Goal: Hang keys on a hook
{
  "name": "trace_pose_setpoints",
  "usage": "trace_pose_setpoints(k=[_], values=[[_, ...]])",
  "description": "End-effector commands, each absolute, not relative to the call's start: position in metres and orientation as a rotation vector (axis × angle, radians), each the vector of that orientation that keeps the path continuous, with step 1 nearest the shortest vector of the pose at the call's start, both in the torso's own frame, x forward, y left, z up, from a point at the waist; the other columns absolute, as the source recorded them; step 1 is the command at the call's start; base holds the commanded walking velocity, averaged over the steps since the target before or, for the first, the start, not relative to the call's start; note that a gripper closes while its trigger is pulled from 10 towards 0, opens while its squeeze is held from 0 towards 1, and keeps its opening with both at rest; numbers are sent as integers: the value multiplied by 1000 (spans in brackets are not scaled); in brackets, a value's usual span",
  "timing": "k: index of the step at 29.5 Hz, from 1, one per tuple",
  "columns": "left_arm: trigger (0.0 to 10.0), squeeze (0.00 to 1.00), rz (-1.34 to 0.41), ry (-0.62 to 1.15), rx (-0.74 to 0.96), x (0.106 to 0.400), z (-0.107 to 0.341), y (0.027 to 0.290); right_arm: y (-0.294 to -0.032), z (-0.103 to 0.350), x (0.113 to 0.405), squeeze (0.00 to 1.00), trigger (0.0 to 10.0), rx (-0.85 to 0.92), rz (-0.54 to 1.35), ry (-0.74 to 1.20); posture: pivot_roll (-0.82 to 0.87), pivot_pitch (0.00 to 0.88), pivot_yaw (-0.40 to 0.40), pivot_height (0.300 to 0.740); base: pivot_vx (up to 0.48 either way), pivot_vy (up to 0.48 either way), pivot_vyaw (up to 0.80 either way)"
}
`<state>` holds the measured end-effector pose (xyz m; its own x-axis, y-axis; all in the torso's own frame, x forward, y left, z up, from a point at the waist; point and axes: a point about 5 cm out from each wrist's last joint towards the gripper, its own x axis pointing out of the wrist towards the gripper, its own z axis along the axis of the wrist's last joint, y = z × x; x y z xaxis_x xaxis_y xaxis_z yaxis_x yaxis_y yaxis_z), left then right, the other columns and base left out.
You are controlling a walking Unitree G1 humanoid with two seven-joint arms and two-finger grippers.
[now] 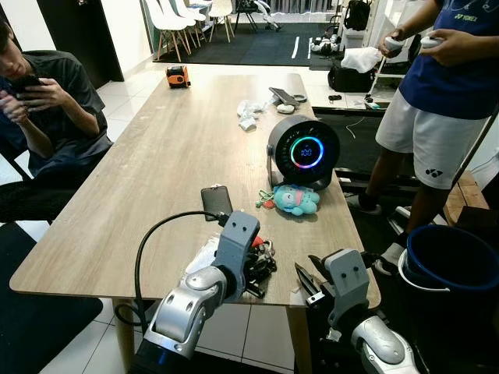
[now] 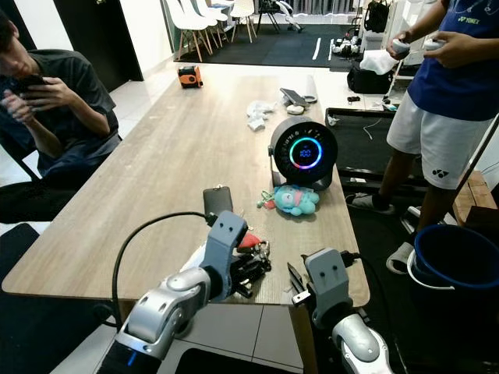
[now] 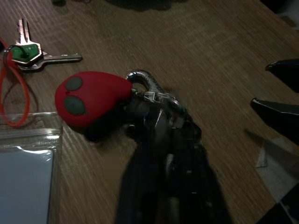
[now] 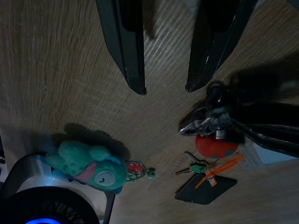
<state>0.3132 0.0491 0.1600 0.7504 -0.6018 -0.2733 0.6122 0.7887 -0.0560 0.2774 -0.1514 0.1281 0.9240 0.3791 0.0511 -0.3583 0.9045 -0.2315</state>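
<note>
Left gripper (image 3: 159,116) blurred, clamping keys (image 3: 93,98); fingertips hidden

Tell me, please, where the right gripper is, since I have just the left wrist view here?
Observer: The right gripper hovers over the bare table, fingers open, close beside the left gripper, which is shut on the key bunch.
Operator: Thanks. What lies farther along the table?
Observer: A dark phone lies just beyond the keys, with a teal plush toy to its right, in front of a round black device with a glowing ring.
Operator: Is anyone nearby?
Observer: One person sits at the table's left side; another stands at its right.
</note>
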Motion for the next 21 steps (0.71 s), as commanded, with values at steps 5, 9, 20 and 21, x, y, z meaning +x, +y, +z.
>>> trace_pose_setpoints(k=[5, 9, 20, 21], values=[[2824, 0, -669, 301, 10, 310, 157, 45, -151, 121, 276, 0, 10000, -222, 396, -65, 8, 192, 68, 740, 0, 0, 0], [3686, 0, -663, 298, 10, 310, 157, 47, -150, 121, 277, 0, 10000, -222, 397, -65, 7, 186, 66, 740, 0, 0, 0], [10000, 0, -604, 182, -75, 314, 182, 67, -150, 122, 278, 0, 10000, -223, 399, -72, 10, 174, 66, 740, 0, 0, 0], [10000, 467, -615, 173, -64, 312, 184, 68, -150, 122, 278, 0, 10000, -223, 400, -72, 11, 174, 65, 740, 0, 0, 0]])
